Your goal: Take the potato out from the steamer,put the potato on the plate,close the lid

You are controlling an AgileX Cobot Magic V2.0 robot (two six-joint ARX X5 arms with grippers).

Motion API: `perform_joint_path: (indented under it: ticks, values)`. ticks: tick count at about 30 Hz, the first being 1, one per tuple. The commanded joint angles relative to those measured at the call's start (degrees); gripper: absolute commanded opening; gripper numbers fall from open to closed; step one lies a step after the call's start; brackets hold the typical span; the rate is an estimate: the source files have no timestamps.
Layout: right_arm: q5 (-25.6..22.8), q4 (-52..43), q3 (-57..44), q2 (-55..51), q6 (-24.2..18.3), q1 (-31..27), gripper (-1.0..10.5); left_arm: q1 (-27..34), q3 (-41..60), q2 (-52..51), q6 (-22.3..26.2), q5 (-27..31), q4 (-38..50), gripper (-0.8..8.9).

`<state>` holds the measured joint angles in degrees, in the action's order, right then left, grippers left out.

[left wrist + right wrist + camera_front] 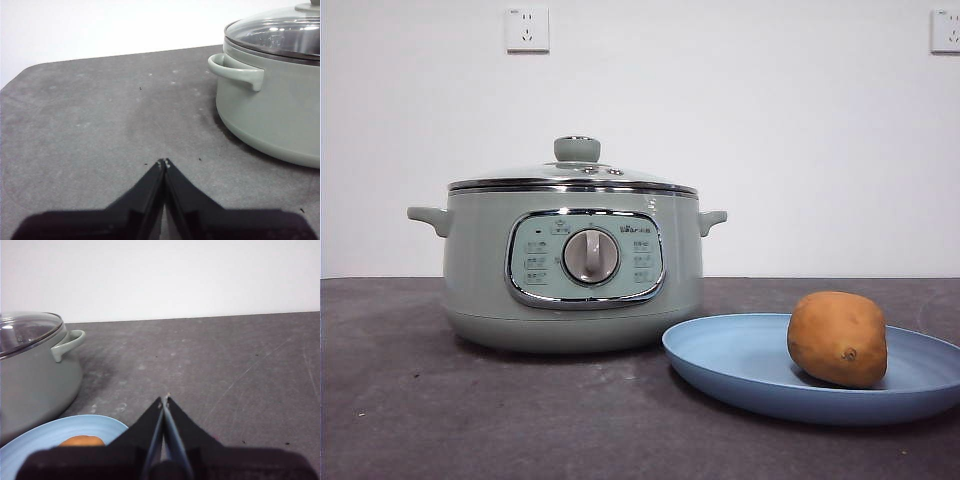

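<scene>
Both jobs look done: the tan oval potato (pixel 837 338) is seen lower right on the matte light-blue plate (pixel 740 365), the glass lid (pixel 575 172) seated on the sage-green steamer (pixel 480 270) (centre-left). The left gripper (pixel 164 162) and right gripper (pixel 165 398) are pinched closed, empty, best kept clear.

1. The steamer (pixel 574 268) is a big round pot, pale green. It has a small handle on each side and a shiny silver dial in the middle of its front panel. It stands upright.
2. The lid (pixel 574 176) is glass with a shiny rim and a round green knob on top. It sits shut on the steamer.
3. The plate (pixel 740 365) is wide, flat and light blue. It lies just beside the steamer.
4. The potato (pixel 837 338) is brown and oval, with a little dark spot. It rests on the plate.
</scene>
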<state>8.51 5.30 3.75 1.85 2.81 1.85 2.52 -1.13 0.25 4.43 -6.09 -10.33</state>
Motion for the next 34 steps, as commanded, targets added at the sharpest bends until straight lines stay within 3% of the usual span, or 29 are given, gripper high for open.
perform_joint_path:
  ticks: [1, 11, 14, 34]
  values:
    - [-0.94, 0.26, -1.9, -1.49, 0.81, -0.02, 0.0, 0.17, 0.98, -0.2, -0.35, 0.07, 0.24, -0.04]
    - [-2.86, 4.85, -3.34, -1.79, 2.54, 0.0, 0.0, 0.17, 0.98, -0.2, -0.35, 0.07, 0.24, -0.04]
    - [-2.86, 4.68, -3.3, -1.79, 5.25, 0.04, 0.0, 0.17, 0.98, -0.17, -0.35, 0.11, 0.24, -0.04]
    - [-2.91, 4.7, -3.28, -1.03, 5.25, 0.04, 0.0, 0.17, 0.98, -0.2, -0.35, 0.07, 0.24, -0.04]
